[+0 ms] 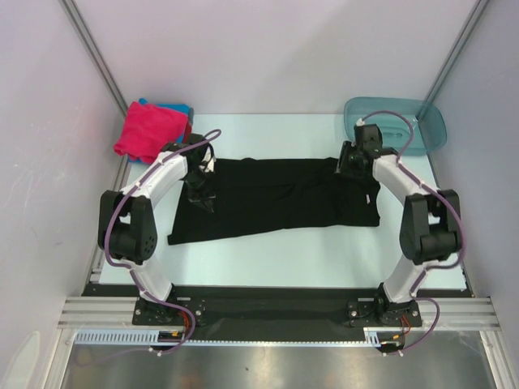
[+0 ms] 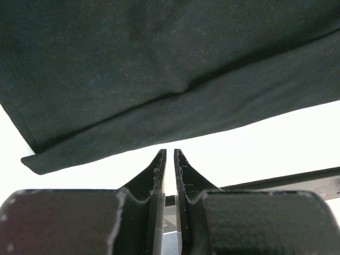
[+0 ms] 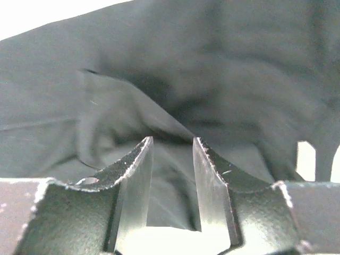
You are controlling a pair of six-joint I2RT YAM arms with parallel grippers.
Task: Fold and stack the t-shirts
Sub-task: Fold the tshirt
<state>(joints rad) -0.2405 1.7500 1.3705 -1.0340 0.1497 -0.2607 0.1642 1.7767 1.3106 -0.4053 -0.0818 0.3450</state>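
Note:
A large black t-shirt (image 1: 276, 198) lies spread across the table, folded lengthwise into a long band. My left gripper (image 1: 199, 190) hovers over its left end. In the left wrist view the gripper (image 2: 170, 153) is shut to a thin slit with nothing in it, and the shirt's hem (image 2: 159, 64) lies just beyond the tips. My right gripper (image 1: 347, 166) is at the shirt's far right corner. It (image 3: 171, 141) stands open, with a loose fold of black cloth (image 3: 212, 64) lying between and under the fingers. A folded magenta-pink shirt (image 1: 150, 130) rests on a blue one (image 1: 174, 107) at the back left.
A translucent teal basin (image 1: 405, 121) stands at the back right corner, just behind the right wrist. White walls with metal posts close in the sides and back. The table's bare surface (image 1: 276, 259) shows in front of the shirt, up to the black front rail.

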